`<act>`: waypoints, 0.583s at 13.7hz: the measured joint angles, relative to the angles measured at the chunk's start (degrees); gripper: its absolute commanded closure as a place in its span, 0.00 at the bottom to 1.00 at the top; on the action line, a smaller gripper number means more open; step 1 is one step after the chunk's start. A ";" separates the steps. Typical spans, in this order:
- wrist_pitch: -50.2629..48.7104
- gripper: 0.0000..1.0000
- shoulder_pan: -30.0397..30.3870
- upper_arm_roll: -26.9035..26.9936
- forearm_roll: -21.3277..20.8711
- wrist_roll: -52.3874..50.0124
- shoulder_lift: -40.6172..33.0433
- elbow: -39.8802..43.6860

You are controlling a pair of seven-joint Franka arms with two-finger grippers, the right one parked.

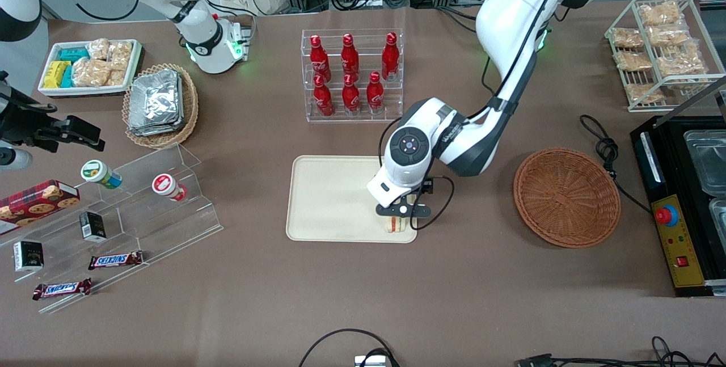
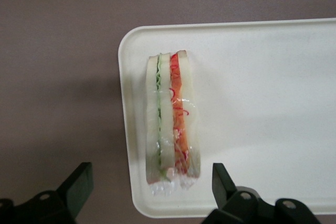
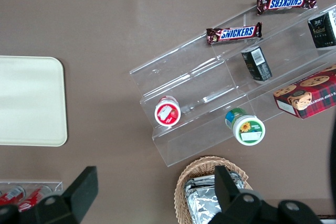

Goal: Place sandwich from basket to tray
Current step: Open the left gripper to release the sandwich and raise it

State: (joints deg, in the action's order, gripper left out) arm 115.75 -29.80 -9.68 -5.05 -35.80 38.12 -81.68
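The sandwich (image 2: pixel 171 119), a wrapped wedge of white bread with green and orange-red filling, lies on the cream tray (image 2: pixel 262 103) close to one of its corners. In the front view the sandwich (image 1: pixel 395 224) rests at the tray's (image 1: pixel 329 197) corner nearest the front camera, toward the working arm's end. My gripper (image 1: pixel 400 215) hangs just above it, open, its black fingers (image 2: pixel 77 182) standing apart on either side of the sandwich without touching it. The reddish-brown basket (image 1: pixel 566 197) sits empty beside the tray, toward the working arm's end.
A clear rack of red bottles (image 1: pixel 351 75) stands farther from the front camera than the tray. A black appliance (image 1: pixel 683 202) and a wire rack of bagged snacks (image 1: pixel 661 49) sit at the working arm's end. A tan basket of foil packs (image 1: pixel 159 103) and an acrylic display (image 1: pixel 113 214) lie toward the parked arm's end.
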 measured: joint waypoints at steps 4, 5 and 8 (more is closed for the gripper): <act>-1.43 0.00 0.34 0.14 0.01 0.00 -5.97 -3.00; -1.59 0.00 0.37 0.16 0.02 0.00 -8.02 -4.58; -3.37 0.00 0.43 0.27 0.03 0.00 -14.89 -10.24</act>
State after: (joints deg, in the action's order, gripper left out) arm 112.38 -29.38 -9.41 -5.03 -35.80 23.23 -91.93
